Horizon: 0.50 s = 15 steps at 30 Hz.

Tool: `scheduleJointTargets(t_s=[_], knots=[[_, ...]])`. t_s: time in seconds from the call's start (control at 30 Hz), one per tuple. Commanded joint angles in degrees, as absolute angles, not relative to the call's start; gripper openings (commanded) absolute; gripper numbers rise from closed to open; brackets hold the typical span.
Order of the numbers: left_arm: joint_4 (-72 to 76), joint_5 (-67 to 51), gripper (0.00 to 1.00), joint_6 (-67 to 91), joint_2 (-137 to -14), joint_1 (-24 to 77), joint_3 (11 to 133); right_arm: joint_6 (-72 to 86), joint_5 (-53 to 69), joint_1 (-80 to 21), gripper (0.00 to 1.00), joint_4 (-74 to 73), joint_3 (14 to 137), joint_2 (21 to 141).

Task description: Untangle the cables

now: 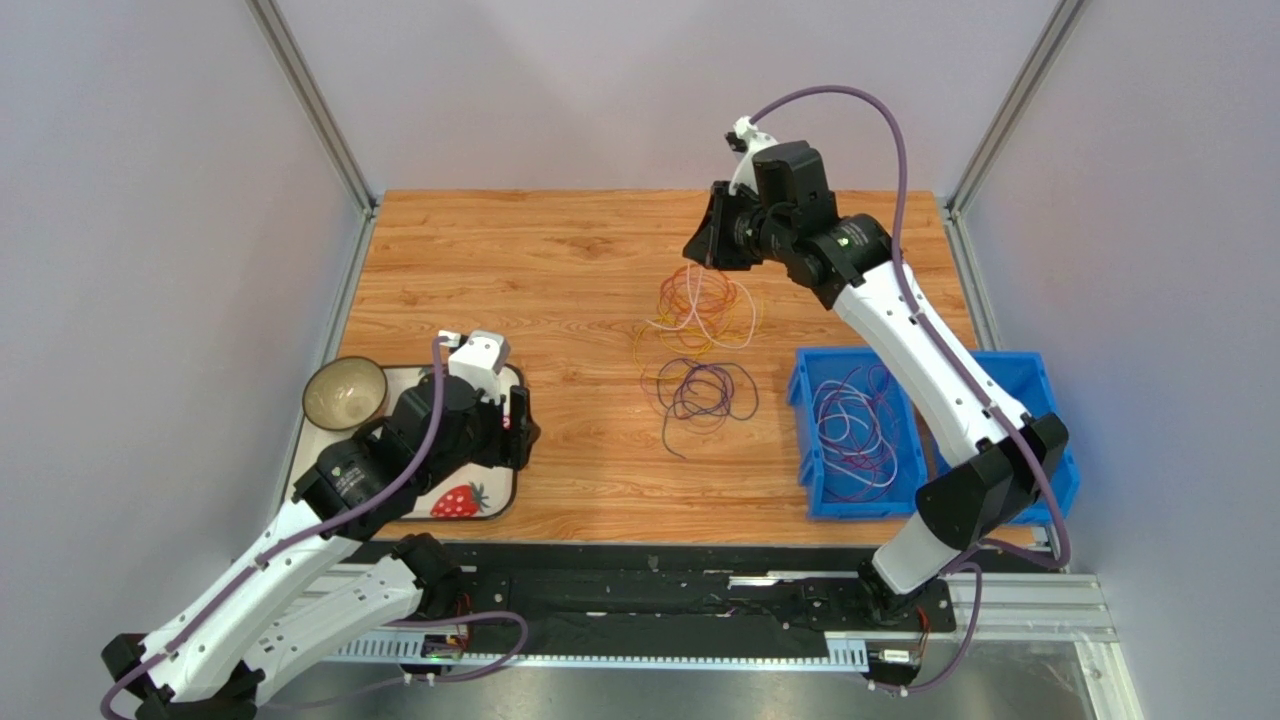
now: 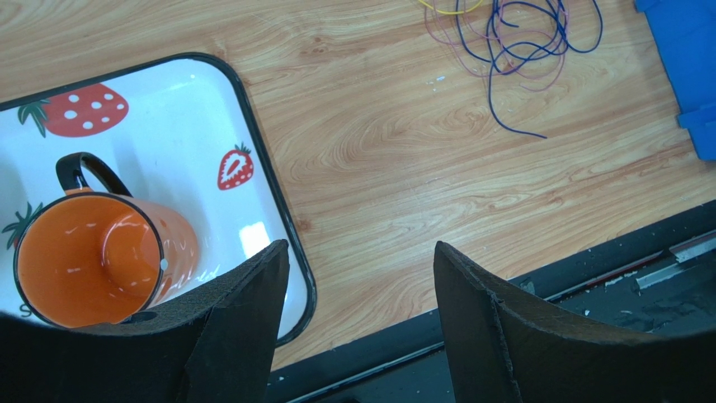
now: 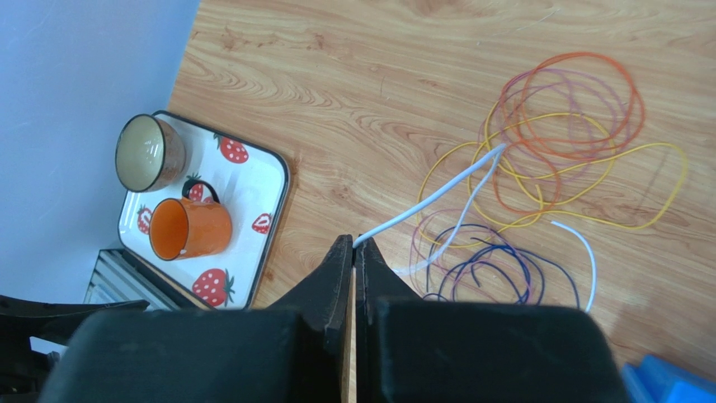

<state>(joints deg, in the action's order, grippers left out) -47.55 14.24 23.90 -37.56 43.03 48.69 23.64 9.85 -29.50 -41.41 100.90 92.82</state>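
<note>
Toward the far edge, the right gripper [image 3: 354,243] pinches a white cable [image 3: 437,197]; by the near-left corner, the left gripper [image 2: 361,248] hangs spread.

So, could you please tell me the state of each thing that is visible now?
Left gripper: open, empty.
Right gripper: shut on white cable.
Other cables: overlapping loops, tangled.
Orange mug: upright.
Bowl: upright.
Blue bin: holds a cable bundle.
</note>
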Motion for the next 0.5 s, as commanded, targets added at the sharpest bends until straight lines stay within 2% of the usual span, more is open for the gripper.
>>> scheduleJointTargets(t_s=[0.0,0.17,0.47], knots=[[-47.4,14.4,0.72,24.2,-37.1,43.0,49.7,20.0,3.9,-29.4,0.00,-43.7,102.0,86.4],[-47.3,14.1,0.72,24.0,-37.1,43.0,49.6,18.7,0.3,-29.4,0.00,-46.2,100.5,82.7],[-47.1,13.6,0.72,23.8,-37.1,43.1,49.6,17.8,-13.8,-29.2,0.00,-51.7,94.9,75.1]])
